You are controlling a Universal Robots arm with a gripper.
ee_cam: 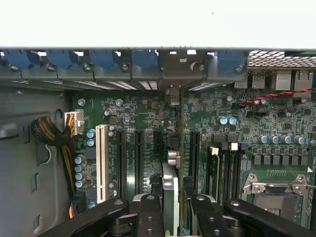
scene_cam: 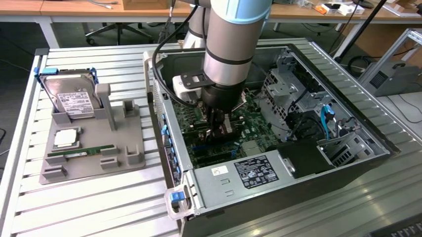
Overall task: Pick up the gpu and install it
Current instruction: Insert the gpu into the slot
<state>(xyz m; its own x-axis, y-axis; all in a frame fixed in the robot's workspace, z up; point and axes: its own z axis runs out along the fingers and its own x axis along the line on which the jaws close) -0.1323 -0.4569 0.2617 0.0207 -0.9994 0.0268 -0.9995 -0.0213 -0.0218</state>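
Where the exterior view's left side begins, a grey holder tray (scene_cam: 125,163) lies on the slatted metal table (scene_cam: 86,207), carrying a silver hard drive (scene_cam: 71,101) with a white label, a square processor chip (scene_cam: 66,138) and, nearer the camera, a narrow green memory stick (scene_cam: 80,153). Just to the right of the tray stands the open computer case (scene_cam: 197,197), its power supply (scene_cam: 257,173) with a labelled sticker at the near end and the green motherboard (scene_cam: 254,131) on the case floor. The arm (scene_cam: 231,44) reaches straight down into the case, and the pincer (scene_cam: 218,129) sits low over the board. In the wrist view the two black fingers (ee_cam: 148,212) are closed on the gpu (ee_cam: 171,197), which stands edge-on between them as a thin card with a silvery edge, directly above the row of black expansion slots (ee_cam: 139,158). A white slot (ee_cam: 102,163) lies beside those, near a bundle of yellow and black cables (ee_cam: 49,136). Toward the exterior view's right, the metal drive cage (scene_cam: 290,86) and blue cables (scene_cam: 325,121) occupy the far side of the case.
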